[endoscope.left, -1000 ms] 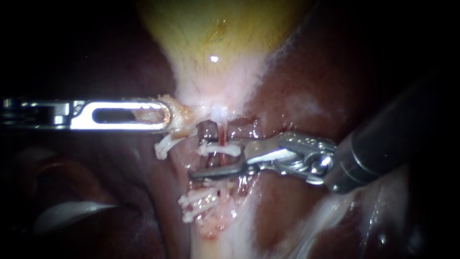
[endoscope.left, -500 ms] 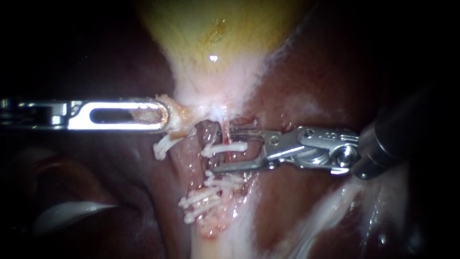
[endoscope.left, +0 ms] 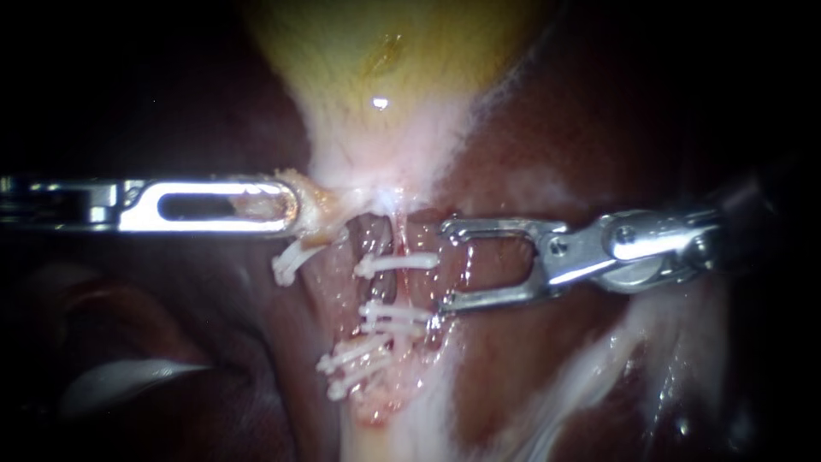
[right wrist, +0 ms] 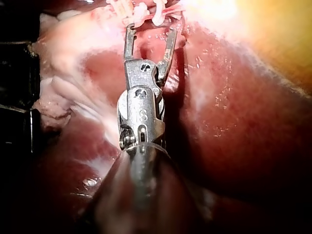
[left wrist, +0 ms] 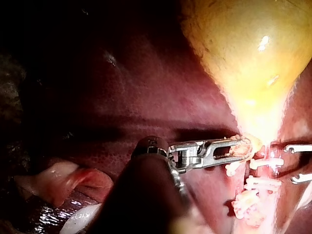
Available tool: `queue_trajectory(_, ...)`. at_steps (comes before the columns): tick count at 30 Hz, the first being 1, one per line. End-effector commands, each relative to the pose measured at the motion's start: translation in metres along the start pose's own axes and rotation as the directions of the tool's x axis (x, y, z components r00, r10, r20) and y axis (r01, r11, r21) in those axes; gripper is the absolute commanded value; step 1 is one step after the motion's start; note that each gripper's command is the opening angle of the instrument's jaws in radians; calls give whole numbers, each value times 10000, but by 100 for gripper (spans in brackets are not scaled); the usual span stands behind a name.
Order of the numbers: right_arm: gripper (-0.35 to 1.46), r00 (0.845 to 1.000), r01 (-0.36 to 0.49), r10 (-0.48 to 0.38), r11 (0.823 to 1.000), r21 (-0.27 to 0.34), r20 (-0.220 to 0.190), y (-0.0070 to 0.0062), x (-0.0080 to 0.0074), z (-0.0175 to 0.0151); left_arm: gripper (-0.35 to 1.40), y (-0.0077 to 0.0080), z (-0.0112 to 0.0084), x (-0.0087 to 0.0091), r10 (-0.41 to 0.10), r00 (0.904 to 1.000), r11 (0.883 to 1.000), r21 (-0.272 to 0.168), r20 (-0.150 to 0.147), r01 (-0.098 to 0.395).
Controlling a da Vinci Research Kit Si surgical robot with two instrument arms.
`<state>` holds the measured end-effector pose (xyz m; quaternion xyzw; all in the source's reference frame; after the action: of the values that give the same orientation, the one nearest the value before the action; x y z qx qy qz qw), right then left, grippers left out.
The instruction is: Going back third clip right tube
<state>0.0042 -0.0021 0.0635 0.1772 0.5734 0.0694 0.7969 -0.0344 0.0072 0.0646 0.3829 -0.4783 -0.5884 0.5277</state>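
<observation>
Endoscope view: my right instrument (endoscope.left: 445, 264) comes in from the right with its thin metal jaws spread wide and holding nothing. Their tips sit just beside the thin reddish right tube (endoscope.left: 398, 238). White plastic clips cross that tube: an upper clip (endoscope.left: 398, 263), two clips side by side a little below it, close to my lower tip, and a lower pair of clips (endoscope.left: 355, 359) further down, set at an angle. My left instrument (endoscope.left: 297, 205), with slotted silver jaws, is closed on a fold of pale tissue (endoscope.left: 321, 210) at the neck of the yellow gallbladder (endoscope.left: 376, 60). Dark red liver (endoscope.left: 530, 128) lies to either side. A separate white clip (endoscope.left: 291, 261) hangs just under the left instrument's tip. In the right wrist view, the open jaws frame bare liver, with the clips just ahead of them.
</observation>
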Motion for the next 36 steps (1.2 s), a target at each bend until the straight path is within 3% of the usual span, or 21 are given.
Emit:
queue_trajectory(1,50,10000,40,-40,10000,21,-2,0,2,-4,-35,1,0,0,6,10000,10000,-7,1,-6)
queue_trajectory(11,50,9997,211,-209,9995,227,-120,1,20,-41,-35,2,0,0,8,10000,10000,-2,-4,-8)
queue_trajectory(24,50,9993,250,-245,9995,204,-267,-2,24,-46,-35,6,16,-1,12,10000,10000,-32,50,-12)
queue_trajectory(36,50,9993,254,-248,9995,209,-269,-3,24,-46,-35,38,52,-5,102,9999,9999,-50,129,-102)
